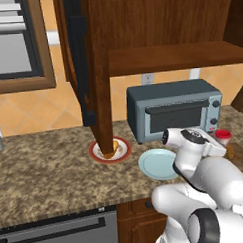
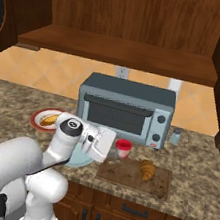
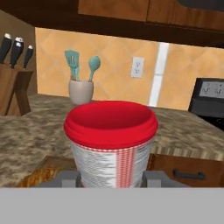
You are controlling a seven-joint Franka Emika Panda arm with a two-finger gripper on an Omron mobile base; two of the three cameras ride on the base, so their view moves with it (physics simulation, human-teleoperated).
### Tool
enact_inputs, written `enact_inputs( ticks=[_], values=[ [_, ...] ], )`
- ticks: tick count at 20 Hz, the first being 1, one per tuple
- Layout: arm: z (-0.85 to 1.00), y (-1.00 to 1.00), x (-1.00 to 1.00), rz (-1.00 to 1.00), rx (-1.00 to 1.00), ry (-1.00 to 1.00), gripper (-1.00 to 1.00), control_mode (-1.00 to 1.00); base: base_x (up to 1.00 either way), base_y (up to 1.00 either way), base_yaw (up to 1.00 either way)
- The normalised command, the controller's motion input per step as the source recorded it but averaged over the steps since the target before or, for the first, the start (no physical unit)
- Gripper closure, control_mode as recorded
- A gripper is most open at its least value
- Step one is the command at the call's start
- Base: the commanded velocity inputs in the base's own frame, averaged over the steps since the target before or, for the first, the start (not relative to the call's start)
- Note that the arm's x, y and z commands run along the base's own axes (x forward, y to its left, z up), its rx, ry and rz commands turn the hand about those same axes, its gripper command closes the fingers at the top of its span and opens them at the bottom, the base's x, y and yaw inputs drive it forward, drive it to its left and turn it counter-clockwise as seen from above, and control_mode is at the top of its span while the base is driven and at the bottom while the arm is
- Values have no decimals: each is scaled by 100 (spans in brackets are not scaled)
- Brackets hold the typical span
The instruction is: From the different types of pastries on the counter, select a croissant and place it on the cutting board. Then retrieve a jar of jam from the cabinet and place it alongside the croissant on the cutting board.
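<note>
My gripper (image 3: 112, 178) is shut on the jar of jam (image 3: 111, 144), a squat jar with a red lid and a whitish band, held upright between both fingers. The same jar (image 2: 123, 147) sits low at the far left corner of the brown cutting board (image 2: 160, 187); I cannot tell whether it touches the board. The golden-brown croissant (image 2: 147, 169) lies on the board just right of the jar. The yellow-orange wedge pastry (image 2: 49, 119) rests on a red-rimmed plate (image 1: 97, 157) on the granite counter (image 1: 45, 172). Above hangs the dark wooden cabinet (image 2: 121, 53), its door (image 1: 93, 69) standing open.
A grey toaster oven (image 2: 127, 110) stands right behind the board. A pale blue plate (image 1: 156, 164) lies left of it under my arm. A small shaker (image 2: 175, 136) is beside the oven. Further off stand a utensil crock (image 3: 81, 89), a knife block (image 3: 13, 87) and a stove (image 3: 208, 98).
</note>
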Motion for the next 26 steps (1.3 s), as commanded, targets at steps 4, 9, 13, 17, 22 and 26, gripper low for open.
enact_inputs(
  ticks=[4,9,13,17,22,26],
  values=[
    [-14,0,23,0,1,0,100,-100,0,0,0],
    [-62,3,20,4,0,0,100,-100,0,0,0],
    [-56,0,18,5,0,-4,100,-100,0,0,0],
    [-31,0,12,3,0,0,100,-100,0,0,0],
    [-30,0,11,5,0,0,100,-100,0,0,0],
    [-23,-6,7,3,0,-1,100,-100,0,0,0]
  ],
)
